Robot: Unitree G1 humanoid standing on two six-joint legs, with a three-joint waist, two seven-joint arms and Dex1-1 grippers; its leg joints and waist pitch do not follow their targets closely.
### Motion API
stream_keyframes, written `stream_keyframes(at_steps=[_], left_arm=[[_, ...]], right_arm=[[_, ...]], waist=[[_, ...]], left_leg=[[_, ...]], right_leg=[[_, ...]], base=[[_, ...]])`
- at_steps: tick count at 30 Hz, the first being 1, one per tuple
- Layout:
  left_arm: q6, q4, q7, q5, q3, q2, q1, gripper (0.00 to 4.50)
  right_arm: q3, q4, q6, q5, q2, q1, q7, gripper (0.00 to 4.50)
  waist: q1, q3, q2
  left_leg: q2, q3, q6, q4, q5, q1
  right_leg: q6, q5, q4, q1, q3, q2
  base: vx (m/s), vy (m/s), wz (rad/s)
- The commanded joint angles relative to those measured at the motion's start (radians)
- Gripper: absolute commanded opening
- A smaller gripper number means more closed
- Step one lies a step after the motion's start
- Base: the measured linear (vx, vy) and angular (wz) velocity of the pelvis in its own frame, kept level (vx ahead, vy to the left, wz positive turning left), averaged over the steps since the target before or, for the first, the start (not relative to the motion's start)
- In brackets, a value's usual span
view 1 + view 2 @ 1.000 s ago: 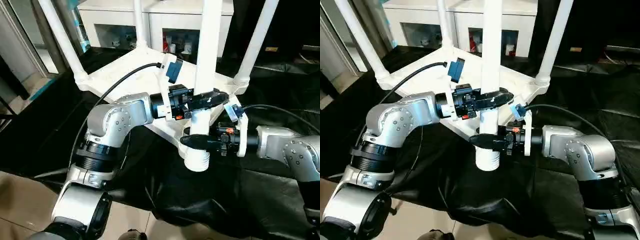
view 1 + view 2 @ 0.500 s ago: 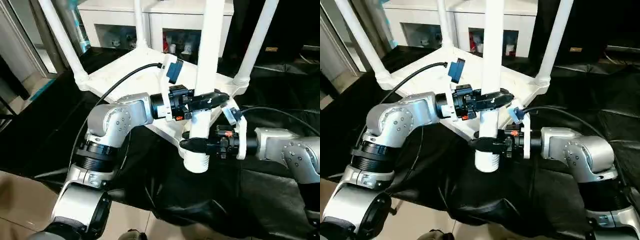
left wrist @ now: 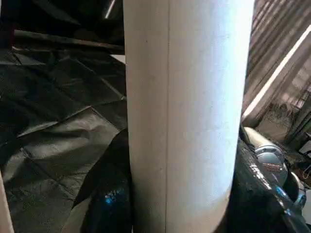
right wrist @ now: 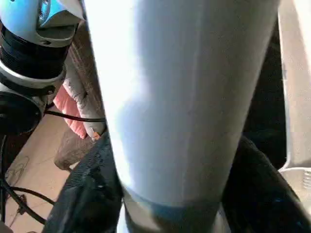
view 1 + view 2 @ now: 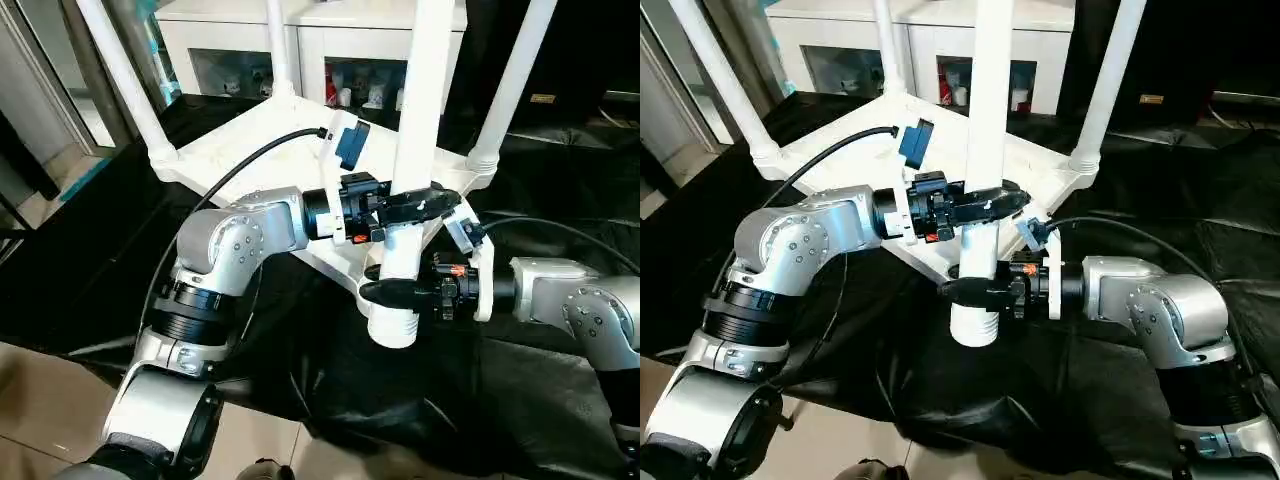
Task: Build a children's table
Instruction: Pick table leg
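- Upside down on the black plastic sheeting (image 5: 330, 400) lies the white plastic rectangular tabletop (image 5: 250, 150), ribbed underside up, with three white round tube legs standing in its corner sockets: one at the robot's left (image 5: 125, 80), one at the far corner (image 5: 278, 45), one at the right (image 5: 510, 80).
- Nearest the robot, a fourth white tube leg (image 5: 415, 130) stands upright, its ridged, flared lower end (image 5: 393, 325) just in front of the tabletop's near corner; whether it sits in the socket cannot be told.
- Both black-fingered grippers are clamped around this leg: the left gripper (image 5: 415, 203) higher up, the right gripper (image 5: 385, 291) lower, just above the flared end.
- In each wrist view the leg (image 3: 187, 116) stands between that gripper's dark fingers (image 4: 90, 194).
- Behind the table stands a white cabinet with glass doors (image 5: 310, 50).
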Motion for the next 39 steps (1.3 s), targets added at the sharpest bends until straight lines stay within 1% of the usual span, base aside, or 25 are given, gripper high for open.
stream_keyframes(at_steps=[1, 9, 11, 13, 15, 18, 19, 21, 22, 23, 25, 26, 27, 28, 29, 30, 31, 34, 35, 36, 37, 38, 39], left_arm=[[0.008, -0.022, -0.024, -0.008, -0.007, 0.003, -0.019, 1.86], [0.015, -0.032, -0.041, -0.009, -0.019, 0.014, -0.015, 1.86], [0.016, -0.033, -0.044, -0.009, -0.020, 0.016, -0.015, 1.86], [0.017, -0.033, -0.048, -0.009, -0.022, 0.017, -0.015, 1.86], [0.014, -0.035, -0.052, -0.007, -0.027, 0.018, -0.013, 1.86], [0.011, -0.035, -0.053, -0.005, -0.029, 0.017, -0.011, 1.86], [0.010, -0.037, -0.054, -0.004, -0.030, 0.018, -0.010, 1.86], [0.008, -0.038, -0.054, -0.002, -0.029, 0.018, -0.007, 1.86], [0.008, -0.038, -0.054, -0.002, -0.029, 0.018, -0.007, 1.86], [-0.016, -0.038, -0.041, 0.011, -0.025, 0.015, 0.000, 1.86], [-0.031, -0.034, -0.033, 0.021, -0.024, 0.013, 0.001, 1.86], [-0.040, -0.030, -0.020, 0.025, -0.015, 0.010, 0.002, 2.21], [-0.041, -0.029, -0.020, 0.025, -0.015, 0.010, 0.002, 2.42], [-0.031, -0.021, 0.000, 0.010, 0.010, 0.001, 0.003, 2.56], [-0.029, -0.020, 0.004, 0.008, 0.014, 0.000, 0.003, 2.60], [-0.032, -0.022, 0.005, 0.000, 0.026, 0.000, 0.010, 2.66], [-0.059, -0.027, 0.028, -0.002, 0.053, -0.010, 0.026, 2.76], [-0.098, -0.021, 0.066, -0.017, 0.104, -0.033, 0.042, 3.04], [-0.129, -0.020, 0.066, -0.026, 0.127, -0.042, 0.050, 3.06], [-0.157, -0.020, 0.066, -0.034, 0.148, -0.049, 0.059, 3.06], [-0.184, -0.018, 0.070, -0.040, 0.169, -0.055, 0.065, 3.06], [-0.211, -0.016, 0.070, -0.047, 0.191, -0.059, 0.072, 3.06], [-0.243, -0.006, 0.079, -0.053, 0.225, -0.056, 0.078, 3.06]], right_arm=[[0.013, 0.000, -0.007, -0.018, -0.008, 0.004, -0.006, 2.90], [0.007, 0.013, -0.015, -0.013, -0.007, -0.007, 0.004, 2.90], [0.007, 0.011, -0.013, -0.013, -0.006, -0.008, 0.006, 2.61], [0.006, 0.012, -0.012, -0.014, -0.006, -0.007, 0.006, 2.50], [0.004, 0.013, -0.011, -0.015, -0.004, -0.005, 0.006, 2.30], [0.001, 0.016, -0.013, -0.016, 0.001, -0.003, 0.001, 2.02], [0.000, 0.017, -0.015, -0.016, 0.003, -0.003, -0.002, 2.00], [-0.006, 0.025, -0.022, -0.024, 0.013, 0.001, -0.016, 1.97], [-0.007, 0.025, -0.022, -0.024, 0.013, 0.001, -0.016, 1.97], [-0.013, 0.024, -0.027, -0.024, 0.019, 0.007, -0.023, 1.96], [-0.017, 0.025, -0.029, -0.023, 0.021, 0.009, -0.025, 1.96], [-0.022, 0.024, -0.034, -0.024, 0.024, 0.012, -0.031, 1.95], [-0.022, 0.024, -0.034, -0.024, 0.025, 0.012, -0.032, 1.95], [-0.031, 0.026, -0.045, -0.027, 0.032, 0.014, -0.043, 1.95], [-0.033, 0.026, -0.046, -0.027, 0.033, 0.014, -0.045, 1.95], [-0.047, 0.028, -0.054, -0.024, 0.043, 0.014, -0.056, 1.95], [-0.071, 0.029, -0.063, -0.016, 0.061, 0.015, -0.078, 1.94], [-0.089, 0.025, -0.078, -0.011, 0.078, 0.018, -0.094, 1.94], [-0.098, 0.024, -0.087, -0.009, 0.085, 0.018, -0.103, 1.93], [-0.108, 0.023, -0.095, -0.007, 0.092, 0.017, -0.114, 1.93], [-0.116, 0.024, -0.101, -0.005, 0.097, 0.015, -0.124, 1.93], [-0.122, 0.026, -0.111, -0.007, 0.101, 0.014, -0.132, 1.93], [-0.134, 0.035, -0.130, -0.018, 0.105, 0.011, -0.154, 1.93]], waist=[[0.001, -0.090, -0.035], [0.001, -0.091, -0.036], [0.001, -0.091, -0.036], [0.002, -0.092, -0.036], [0.002, -0.092, -0.034], [0.002, -0.093, -0.035], [0.003, -0.092, -0.032], [0.001, -0.092, -0.034], [0.001, -0.092, -0.033], [0.001, -0.091, -0.032], [0.001, -0.092, -0.032], [0.001, -0.091, -0.028], [0.000, -0.091, -0.031], [0.000, -0.091, -0.031], [-0.001, -0.091, -0.027], [-0.001, -0.092, -0.028], [-0.003, -0.091, -0.028], [-0.002, -0.093, -0.030], [-0.003, -0.092, -0.031], [-0.004, -0.090, -0.035], [-0.005, -0.090, -0.034], [-0.006, -0.090, -0.035], [-0.008, -0.090, -0.038]], left_leg=[[0.046, -0.025, 0.074, -0.059, -0.081, 0.027], [0.046, -0.025, 0.077, -0.058, -0.079, 0.026], [0.046, -0.025, 0.078, -0.058, -0.077, 0.027], [0.045, -0.025, 0.079, -0.057, -0.074, 0.026], [0.045, -0.025, 0.080, -0.057, -0.073, 0.026], [0.045, -0.025, 0.079, -0.057, -0.073, 0.026], [0.045, -0.025, 0.079, -0.056, -0.072, 0.027], [0.045, -0.025, 0.077, -0.057, -0.078, 0.025], [0.045, -0.025, 0.076, -0.057, -0.081, 0.026], [0.046, -0.026, 0.073, -0.058, -0.086, 0.027], [0.046, -0.026, 0.071, -0.058, -0.088, 0.028], [0.046, -0.027, 0.070, -0.058, -0.089, 0.028], [0.046, -0.027, 0.069, -0.059, -0.090, 0.027], [0.046, -0.026, 0.068, -0.059, -0.091, 0.027], [0.046, -0.026, 0.067, -0.058, -0.092, 0.027], [0.045, -0.026, 0.068, -0.058, -0.090, 0.027], [0.045, -0.026, 0.069, -0.058, -0.092, 0.026], [0.045, -0.026, 0.069, -0.058, -0.093, 0.027], [0.044, -0.025, 0.068, -0.058, -0.092, 0.026], [0.044, -0.025, 0.070, -0.059, -0.095, 0.025], [0.043, -0.025, 0.071, -0.058, -0.098, 0.024], [0.043, -0.025, 0.072, -0.059, -0.100, 0.025], [0.044, -0.024, 0.074, -0.059, -0.099, 0.026]], right_leg=[[-0.234, -0.185, -0.070, 0.052, 0.039, -0.054], [-0.236, -0.177, -0.068, 0.052, 0.039, -0.054], [-0.237, -0.176, -0.067, 0.053, 0.039, -0.054], [-0.237, -0.173, -0.066, 0.053, 0.039, -0.054], [-0.239, -0.169, -0.066, 0.052, 0.039, -0.054], [-0.240, -0.166, -0.066, 0.053, 0.039, -0.053], [-0.241, -0.165, -0.065, 0.052, 0.039, -0.054], [-0.241, -0.170, -0.066, 0.053, 0.038, -0.054], [-0.240, -0.174, -0.067, 0.052, 0.039, -0.054], [-0.238, -0.179, -0.068, 0.051, 0.038, -0.053], [-0.238, -0.177, -0.067, 0.052, 0.038, -0.053], [-0.238, -0.178, -0.068, 0.052, 0.038, -0.054], [-0.237, -0.174, -0.068, 0.052, 0.038, -0.053], [-0.238, -0.172, -0.067, 0.052, 0.038, -0.053], [-0.240, -0.168, -0.068, 0.052, 0.038, -0.053], [-0.241, -0.165, -0.067, 0.052, 0.038, -0.053], [-0.244, -0.164, -0.069, 0.052, 0.038, -0.053], [-0.243, -0.164, -0.069, 0.053, 0.037, -0.053], [-0.242, -0.165, -0.069, 0.053, 0.037, -0.052], [-0.239, -0.172, -0.071, 0.053, 0.037, -0.052], [-0.234, -0.183, -0.072, 0.054, 0.036, -0.052], [-0.230, -0.189, -0.073, 0.053, 0.036, -0.053], [-0.224, -0.193, -0.074, 0.051, 0.037, -0.052]], base=[[0.000, 0.000, 0.00], [0.000, 0.000, 0.00], [0.000, 0.000, 0.00], [0.000, 0.000, 0.00], [0.000, 0.000, 0.00], [0.000, 0.000, 0.00], [0.000, 0.000, 0.00], [0.000, 0.000, 0.00], [0.000, 0.000, 0.00], [0.000, 0.000, 0.00], [0.000, 0.000, 0.00], [0.000, 0.000, 0.00], [0.000, 0.000, 0.00], [0.000, 0.000, 0.00], [0.000, 0.000, 0.00], [0.000, 0.000, 0.00], [0.000, 0.000, 0.00], [0.000, 0.000, 0.00], [0.000, 0.000, 0.00], [0.000, 0.000, 0.00], [0.000, 0.000, 0.00], [0.000, 0.000, 0.00], [0.000, 0.000, 0.00]])
